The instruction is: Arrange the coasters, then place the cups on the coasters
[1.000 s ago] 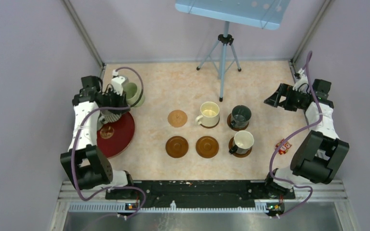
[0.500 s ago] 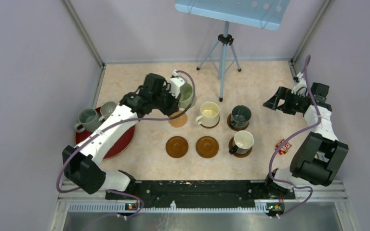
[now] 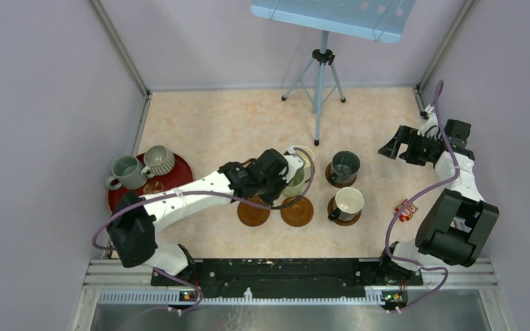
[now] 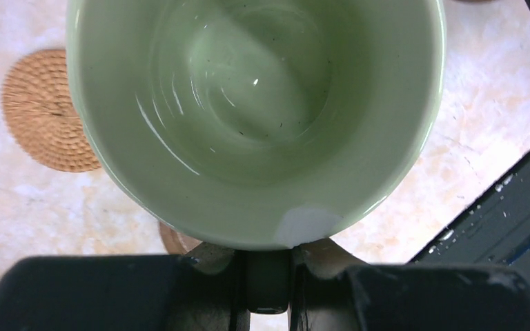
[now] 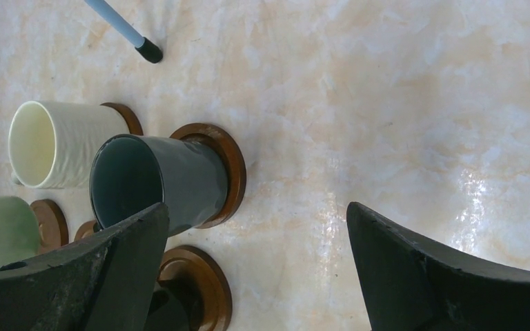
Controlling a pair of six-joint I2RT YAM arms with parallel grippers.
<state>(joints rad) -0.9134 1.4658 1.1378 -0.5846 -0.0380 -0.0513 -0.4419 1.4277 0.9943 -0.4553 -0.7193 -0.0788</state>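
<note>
**Top view.** The step in hand is placing the fourth cup. My left hand (image 3: 284,176) is at frame centre, clamped on the green cup (image 3: 295,181). The cup is carried just below the cream cup (image 3: 302,160) and just above the middle coaster (image 3: 297,211). The left coaster (image 3: 252,212) beside it is also bare. The cream cup, the dark cup (image 3: 345,167) and the white-lined cup (image 3: 348,201) each stand on a coaster at centre right. Two grey cups (image 3: 125,171) wait on the tray (image 3: 179,176) at the left. My right hand (image 3: 395,143) is parked at the right edge, jaws apart and holding nothing.

In my judgement the next move is to centre the green cup over a bare coaster. Then lower it upright until the base seats, and only then release. I cannot tell from here which coaster is the target.

**Left wrist view.** The green cup (image 4: 255,117) fills the frame, mouth up. It is glossy pale green, empty, with a few dark specks inside. The fingers (image 4: 145,296) at the lower edge are closed on a narrow green part, probably the handle. The woven tan coaster (image 4: 45,114) lies at upper left, partly hidden by the cup. A sliver of brown coaster (image 4: 178,241) shows past the cup's lower wall.

**Right wrist view.** The right hand (image 5: 255,221) is spread wide over bare surface. The dark cup (image 5: 159,185) sits on its coaster at left of centre. The green cup (image 5: 0,231) shows at the left edge.
</note>
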